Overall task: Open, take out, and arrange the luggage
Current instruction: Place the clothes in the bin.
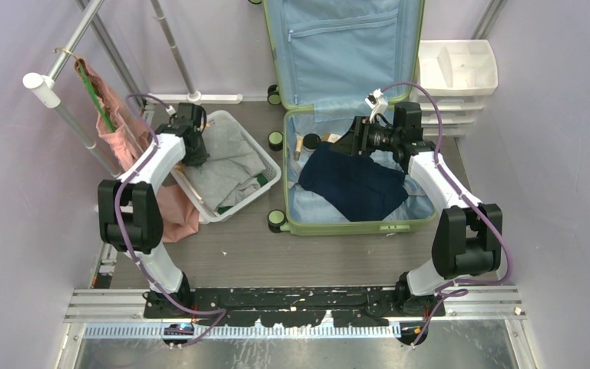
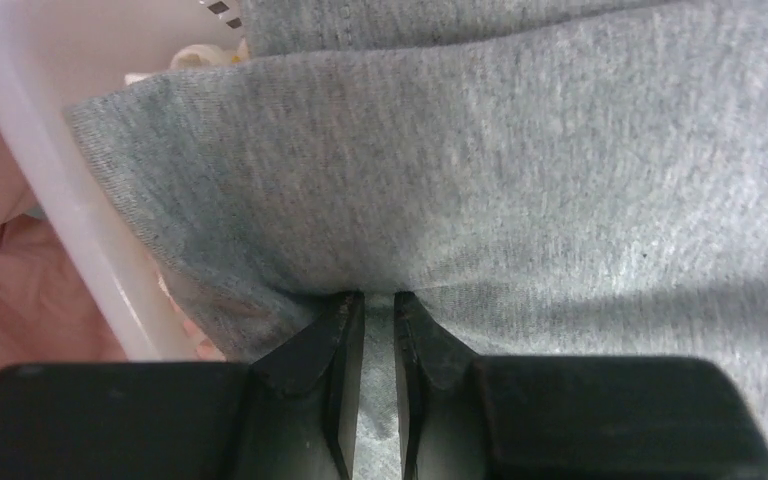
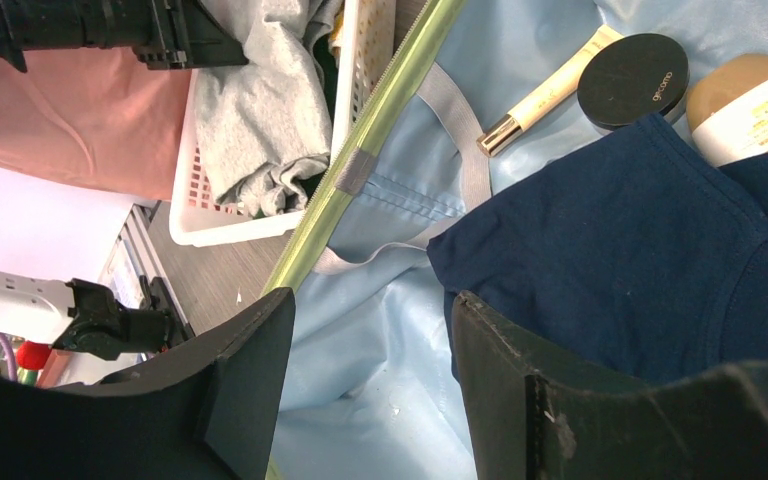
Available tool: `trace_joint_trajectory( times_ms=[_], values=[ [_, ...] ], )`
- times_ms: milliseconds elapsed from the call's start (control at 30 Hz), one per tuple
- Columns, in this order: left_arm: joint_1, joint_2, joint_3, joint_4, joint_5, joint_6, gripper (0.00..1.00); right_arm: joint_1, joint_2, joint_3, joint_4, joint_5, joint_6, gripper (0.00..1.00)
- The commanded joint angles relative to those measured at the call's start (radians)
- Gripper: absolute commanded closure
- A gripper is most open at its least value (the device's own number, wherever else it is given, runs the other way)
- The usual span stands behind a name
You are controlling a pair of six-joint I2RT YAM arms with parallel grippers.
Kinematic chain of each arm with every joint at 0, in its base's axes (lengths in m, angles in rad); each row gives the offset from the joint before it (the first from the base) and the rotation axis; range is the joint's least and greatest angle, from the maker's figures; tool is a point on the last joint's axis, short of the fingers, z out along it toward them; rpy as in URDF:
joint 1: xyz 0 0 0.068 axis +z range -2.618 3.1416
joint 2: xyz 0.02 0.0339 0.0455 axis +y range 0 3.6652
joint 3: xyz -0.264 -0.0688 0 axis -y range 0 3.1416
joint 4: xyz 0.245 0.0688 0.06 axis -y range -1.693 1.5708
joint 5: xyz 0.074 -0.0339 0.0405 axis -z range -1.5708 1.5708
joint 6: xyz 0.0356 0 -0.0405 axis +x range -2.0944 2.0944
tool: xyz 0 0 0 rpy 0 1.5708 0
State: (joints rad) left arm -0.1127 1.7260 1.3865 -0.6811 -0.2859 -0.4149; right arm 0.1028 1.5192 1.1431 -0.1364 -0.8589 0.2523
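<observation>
Left hand (image 2: 378,300): down in the basket (image 1: 223,214), fingers pinched narrow on a fold of the grey cloth (image 2: 510,180).
Right hand (image 3: 370,300): fingers wide, nothing between them, hanging just over the navy cloth (image 3: 640,250) in the luggage (image 1: 353,227).
Risk, left: it's only a thin pinch near the cloth's edge. If it lifts from here I'd guess the fold could slip out, or the rest of the pile could drag along and tug the basket.
Risk, right: the navy cloth lies against the bottle (image 3: 750,105) and right by the compact (image 3: 632,80) and tube (image 3: 545,95). A sloppy grab could knock them around, or catch the loose grey strap (image 3: 460,130) or the lining instead.
Where the luggage is: flat open on the tabletop, just right of the basket, lid standing up at the back.
How it looks: light-green shell, pale blue lining, zip pocket in the lid, black-and-green wheels down the left side. Not emptied yet, I'd say about midway.
</observation>
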Motion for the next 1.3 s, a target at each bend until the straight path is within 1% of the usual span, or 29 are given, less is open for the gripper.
trace_joint_trajectory(
  times_ms=[0, 100, 200, 267, 400, 467, 533, 600, 633, 667, 733, 800, 867, 900, 933, 1033, 1100, 1133, 1167, 1200, 1267],
  values=[
    [0.043, 0.037, 0.024, -0.025, 0.043, -0.022, 0.78, 0.005, -0.005, 0.032, 0.028, -0.019, -0.015, 0.35],
    [0.046, 0.01, 0.074, -0.051, 0.112, -0.023, 0.73, 0.005, -0.012, 0.04, 0.005, -0.013, -0.046, 0.35],
    [0.046, -0.085, 0.076, -0.009, 0.245, -0.011, 0.69, 0.006, -0.034, 0.057, -0.051, 0.002, -0.118, 0.35],
    [0.047, -0.17, 0.055, 0.041, 0.372, 0.003, 0.61, 0.007, -0.059, 0.07, -0.109, 0.023, -0.205, 0.34],
    [0.046, -0.301, -0.008, 0.149, 0.611, 0.005, 0.51, 0.008, -0.097, 0.098, -0.219, 0.097, -0.384, 0.29],
    [0.045, -0.362, -0.06, 0.211, 0.694, -0.006, 0.46, 0.008, -0.102, 0.098, -0.247, 0.11, -0.436, 0.26],
    [0.046, -0.424, -0.133, 0.289, 0.744, -0.032, 0.36, 0.009, -0.089, 0.096, -0.249, 0.113, -0.448, 0.24],
    [0.046, -0.498, -0.235, 0.394, 0.783, -0.067, 0.22, 0.012, -0.061, 0.1, -0.245, 0.099, -0.417, 0.24],
    [0.046, -0.526, -0.285, 0.449, 0.795, -0.098, 0.13, 0.017, -0.044, 0.103, -0.244, 0.095, -0.403, 0.24],
    [0.047, -0.549, -0.33, 0.511, 0.813, -0.134, 0.08, 0.026, -0.03, 0.104, -0.242, 0.103, -0.384, 0.24],
    [0.047, -0.575, -0.399, 0.601, 0.879, -0.187, 0.06, 0.053, 0.0, 0.113, -0.236, 0.153, -0.36, 0.24],
    [0.047, -0.588, -0.425, 0.618, 0.956, -0.218, 0.07, 0.079, 0.021, 0.12, -0.23, 0.216, -0.335, 0.24],
    [0.037, -0.609, -0.44, 0.601, 1.01, -0.233, 0.09, 0.108, 0.036, 0.118, -0.2, 0.284, -0.294, 0.25],
    [0.021, -0.629, -0.444, 0.569, 1.001, -0.21, 0.1, 0.122, 0.044, 0.118, -0.185, 0.316, -0.275, 0.25],
    [-0.009, -0.652, -0.446, 0.529, 0.959, -0.165, 0.1, 0.139, 0.054, 0.12, -0.177, 0.351, -0.259, 0.25],
    [-0.146, -0.724, -0.458, 0.428, 0.806, -0.018, 0.1, 0.19, 0.093, 0.144, -0.173, 0.456, -0.206, 0.25],
    [-0.214, -0.771, -0.486, 0.404, 0.724, 0.032, 0.1, 0.221, 0.121, 0.159, -0.156, 0.525, -0.166, 0.24],
    [-0.229, -0.795, -0.509, 0.403, 0.7, 0.037, 0.1, 0.244, 0.137, 0.172, -0.154, 0.569, -0.139, 0.22],
    [-0.232, -0.821, -0.53, 0.406, 0.68, 0.032, 0.1, 0.262, 0.157, 0.191, -0.16, 0.626, -0.109, 0.13],
    [-0.232, -0.845, -0.556, 0.414, 0.663, 0.024, 0.1, 0.277, 0.178, 0.213, -0.167, 0.678, -0.084, 0.02],
    [-0.232, -0.909, -0.607, 0.441, 0.638, 0.008, 0.09, 0.31, 0.22, 0.253, -0.174, 0.809, -0.002, 0.0]
  ],
)
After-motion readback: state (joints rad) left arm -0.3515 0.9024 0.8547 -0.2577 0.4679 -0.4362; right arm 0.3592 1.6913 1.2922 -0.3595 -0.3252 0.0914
